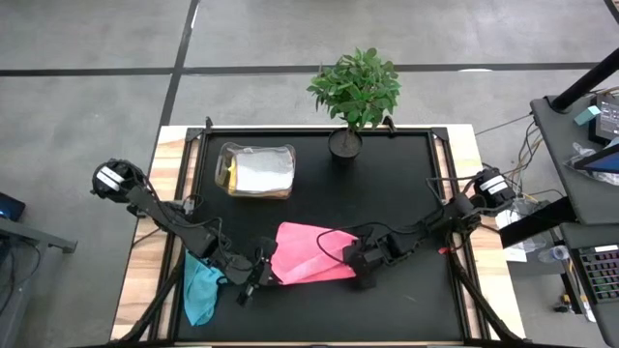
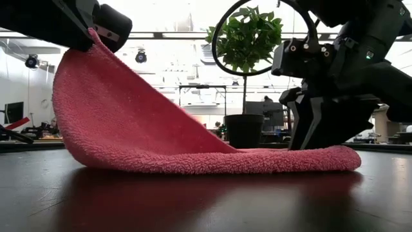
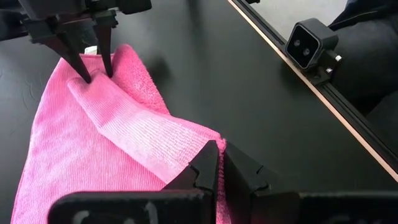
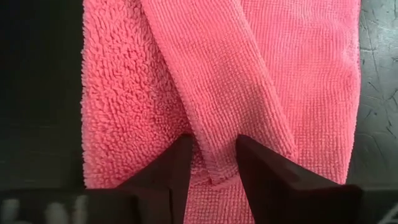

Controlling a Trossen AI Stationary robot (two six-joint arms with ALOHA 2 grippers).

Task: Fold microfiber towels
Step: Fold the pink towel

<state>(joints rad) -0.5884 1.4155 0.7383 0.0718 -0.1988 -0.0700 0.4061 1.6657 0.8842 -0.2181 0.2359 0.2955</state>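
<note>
Robotics lab or open workshop floor, not a home. A black-topped table point(image 1: 387, 174) on a plywood base is framed with dark rails and set on a bare grey concrete floor point(image 1: 87, 87) marked with dark lines. A small camera module point(image 3: 309, 45) is mounted on the table's edge rail. At the far right, a desk point(image 1: 580, 164) loaded with cables, loose gear and a lit keyboard is seen. Across the table, a large open hall with ceiling spot lamps point(image 2: 140, 56), racks and more equipment is visible. A potted plant point(image 1: 354, 92) is placed at the table's far edge.
</note>
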